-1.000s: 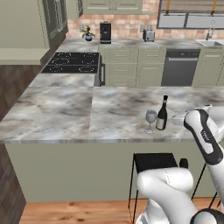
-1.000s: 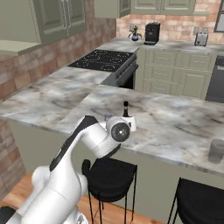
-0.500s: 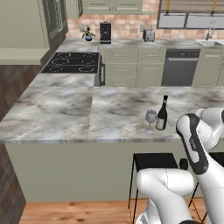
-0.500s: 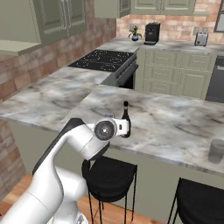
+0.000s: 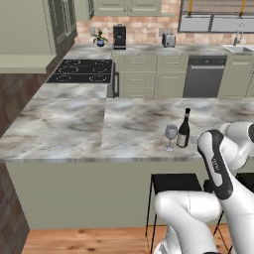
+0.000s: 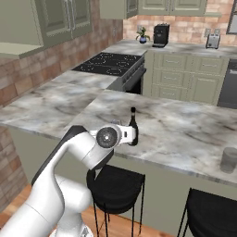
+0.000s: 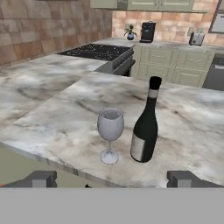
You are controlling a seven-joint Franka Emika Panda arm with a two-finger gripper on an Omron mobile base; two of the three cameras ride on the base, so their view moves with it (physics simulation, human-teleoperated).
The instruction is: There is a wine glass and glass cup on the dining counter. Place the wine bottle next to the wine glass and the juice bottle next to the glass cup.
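The wine bottle (image 7: 145, 127), dark with a long neck and a pale label, stands upright on the dining counter (image 7: 57, 122). Just to its left stands the clear stemmed wine glass (image 7: 110, 131). In the left base view the wine bottle (image 5: 184, 130) and wine glass (image 5: 170, 135) stand close together near the counter's front edge. My gripper (image 7: 112, 179) hangs open in front of them, off the counter edge, holding nothing. The glass cup (image 6: 228, 159) stands far to the right of the wine bottle (image 6: 133, 127). The juice bottle is out of view.
Black-seated stools (image 6: 115, 183) (image 6: 213, 208) stand under the counter's front edge, below my arm. A black stove (image 5: 82, 70) sits beyond the counter at the left. A coffee machine (image 5: 119, 35) and toaster (image 5: 168, 39) stand on the back worktop.
My hand has drawn back from the wine bottle toward the counter's front edge, so more of the bottle shows. The bottle and glass have stayed put.
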